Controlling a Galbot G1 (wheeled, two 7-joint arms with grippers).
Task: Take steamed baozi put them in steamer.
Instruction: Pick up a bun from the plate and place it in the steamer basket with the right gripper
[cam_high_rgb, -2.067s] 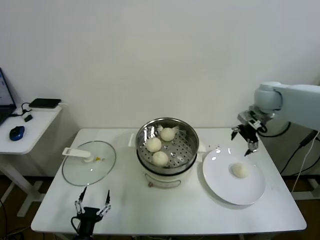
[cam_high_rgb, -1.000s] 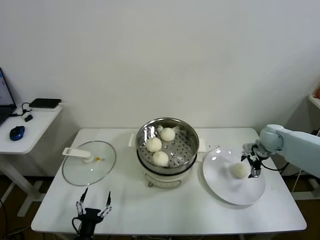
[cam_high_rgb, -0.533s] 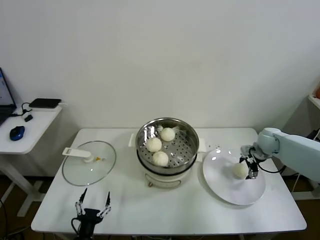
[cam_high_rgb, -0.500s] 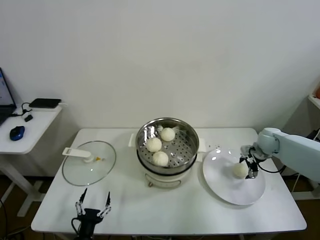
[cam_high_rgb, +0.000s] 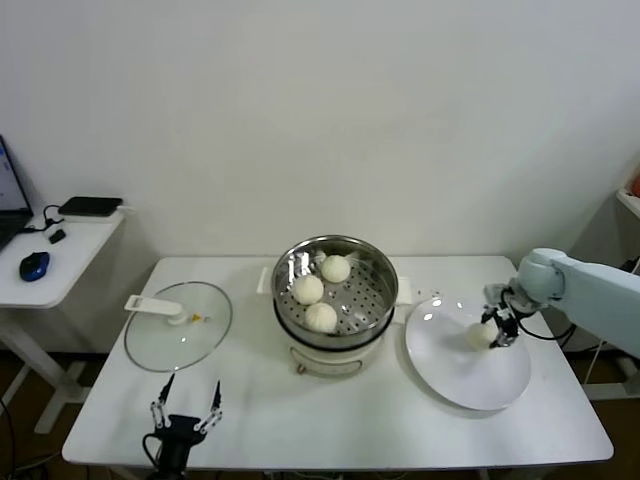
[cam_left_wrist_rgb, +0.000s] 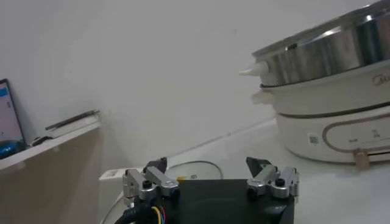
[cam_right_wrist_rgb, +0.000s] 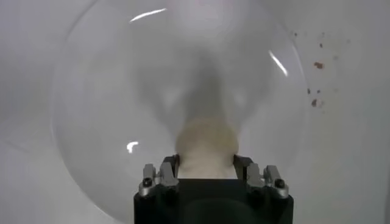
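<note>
Three pale baozi lie in the shiny steel steamer at the table's middle. A fourth baozi sits between the fingers of my right gripper, just over the white plate to the steamer's right. In the right wrist view the gripper is shut on this baozi, and a soft shadow falls on the plate beneath. My left gripper is open and empty, parked at the table's front left edge; it also shows in the left wrist view.
A round glass lid with a white handle lies left of the steamer. A side desk with a blue mouse stands at far left. The left wrist view shows the steamer's wall on its white base.
My right gripper came down from above the plate's far edge to the baozi and shut on it. It has since risen slightly with the baozi. The left arm has not moved.
</note>
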